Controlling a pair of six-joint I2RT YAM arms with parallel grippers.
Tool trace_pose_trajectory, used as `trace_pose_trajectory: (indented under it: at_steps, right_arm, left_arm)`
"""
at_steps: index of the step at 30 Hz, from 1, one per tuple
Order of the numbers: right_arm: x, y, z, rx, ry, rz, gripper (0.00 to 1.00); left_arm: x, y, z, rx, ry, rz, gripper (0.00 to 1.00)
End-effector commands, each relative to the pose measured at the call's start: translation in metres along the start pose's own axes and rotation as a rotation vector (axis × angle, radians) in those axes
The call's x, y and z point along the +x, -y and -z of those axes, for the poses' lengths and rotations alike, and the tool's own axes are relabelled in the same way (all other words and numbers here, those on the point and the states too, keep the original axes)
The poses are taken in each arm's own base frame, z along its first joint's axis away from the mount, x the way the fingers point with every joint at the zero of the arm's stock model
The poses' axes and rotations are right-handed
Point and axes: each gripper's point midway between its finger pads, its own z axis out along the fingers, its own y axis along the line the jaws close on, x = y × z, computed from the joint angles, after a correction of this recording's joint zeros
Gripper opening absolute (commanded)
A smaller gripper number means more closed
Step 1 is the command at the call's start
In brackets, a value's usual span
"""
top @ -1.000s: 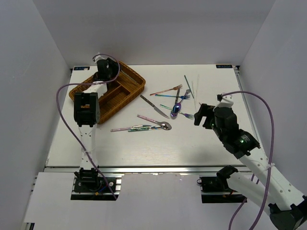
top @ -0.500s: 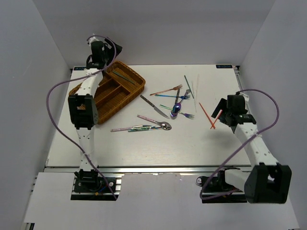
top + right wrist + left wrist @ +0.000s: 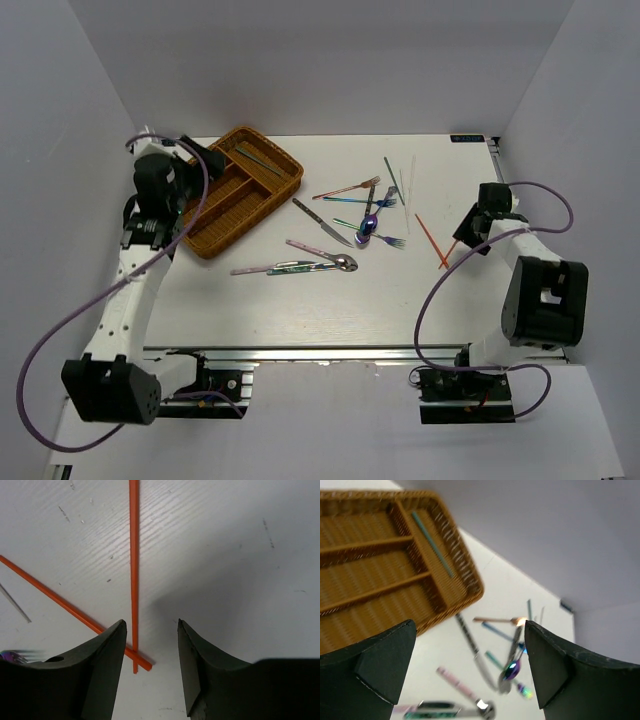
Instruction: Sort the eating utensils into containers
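One green stick (image 3: pixel 432 542) is binned in tray (image 3: pixel 461 555); other utensils (image 3: pixel 365 232) are left on desk (image 3: pixel 300 310). Left jaws released, empty; right jaws apart astride red chopstick (image 3: pixel 134 555), ungripped.

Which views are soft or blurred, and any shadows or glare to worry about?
Left wrist: tray and utensils smeared, no crisp edges. Right wrist: sharp, chopsticks and wood grain crisp, one soft grey shadow on the table. Top: sharp, evenly lit, no glare.
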Motion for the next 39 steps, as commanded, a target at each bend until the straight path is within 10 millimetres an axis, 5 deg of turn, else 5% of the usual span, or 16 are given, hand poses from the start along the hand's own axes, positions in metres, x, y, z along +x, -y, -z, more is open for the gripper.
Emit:
trace_pose_trajectory:
  at_steps: [1,8,10,17,22,32,39]
  right_arm:
    - [-0.025,-0.023,-0.008,-0.085,0.046,-0.019,0.51]
    - [-0.017,-0.022,-0.047,-0.017,-0.038,-0.026,0.39]
    - [-0.012,-0.014,-0.049,0.029,-0.044,-0.039,0.32]
    - [-0.001,-0.014,-0.063,0.020,-0.069,-0.027,0.29]
    - [0.011,-0.006,-0.073,0.063,-0.110,-0.029,0.11]
    - [-0.009,0.000,-0.050,0.066,-0.035,-0.087,0.00]
    - [-0.038,-0.008,0.000,0.021,0.118,-0.035,0.00]
  left_arm:
    - [0.052,-0.032,0.019,-0.039,-0.153,-0.093,0.98]
    - [0.077,-0.079,0.048,-0.148,-0.208,-0.261,0.98]
    - [0.085,-0.080,0.048,-0.129,-0.222,-0.249,0.98]
    - [0.097,-0.078,0.042,-0.098,-0.269,-0.247,0.98]
    - [0.104,-0.084,0.042,-0.103,-0.284,-0.249,0.98]
    - [0.106,-0.086,0.047,-0.104,-0.285,-0.257,0.98]
    - [0.106,-0.082,0.044,-0.093,-0.289,-0.246,0.98]
